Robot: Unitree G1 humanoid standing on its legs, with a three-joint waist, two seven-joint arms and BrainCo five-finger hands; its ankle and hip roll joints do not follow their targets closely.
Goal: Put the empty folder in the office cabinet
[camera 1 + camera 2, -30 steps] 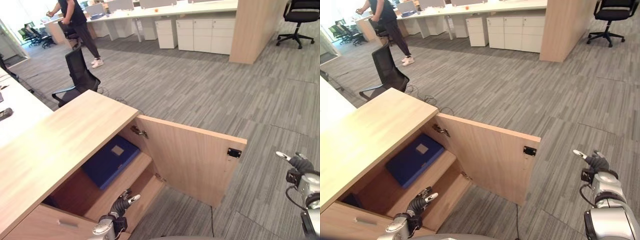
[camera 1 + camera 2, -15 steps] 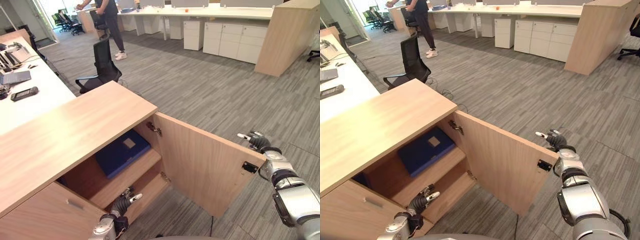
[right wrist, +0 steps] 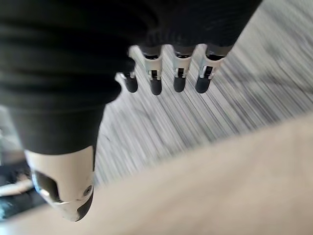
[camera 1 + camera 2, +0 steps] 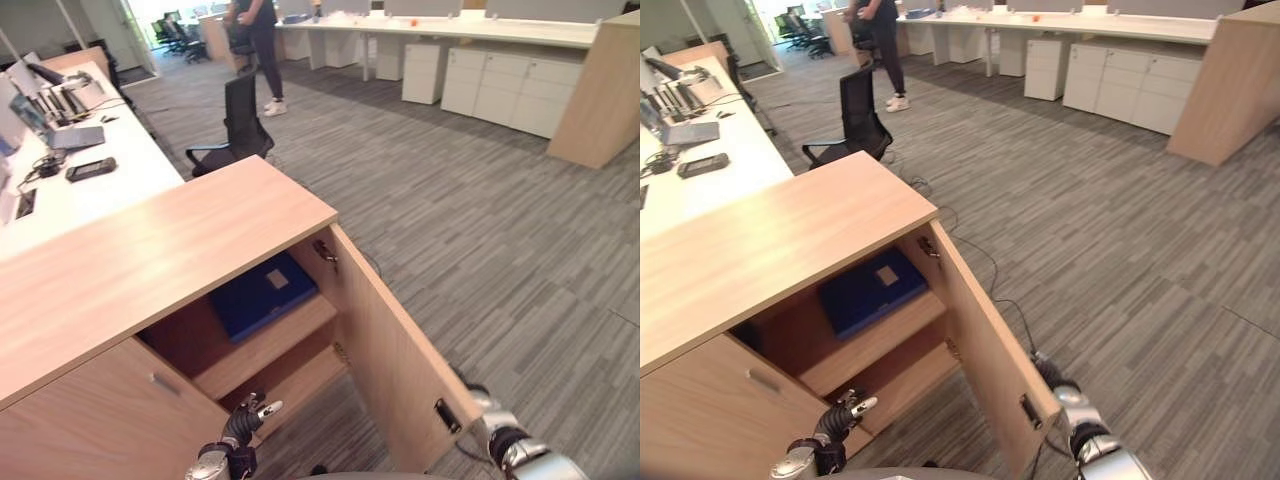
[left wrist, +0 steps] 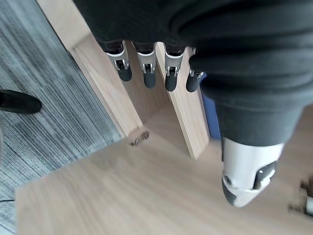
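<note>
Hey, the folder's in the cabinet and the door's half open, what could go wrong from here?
1. The right hand sits behind the cabinet door, near its free edge; a glancing push may slip off.
2. The left hand hangs open in front of the lower shelf; the swinging door might catch it.
3. The blue folder lies back from the shelf's front, so the door should clear it.

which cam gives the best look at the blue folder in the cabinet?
Right eye view: the blue folder lies flat on the cabinet's upper shelf, fully visible. Left eye view shows it about as well. Left wrist view catches a blue sliver; right wrist view none.
</note>
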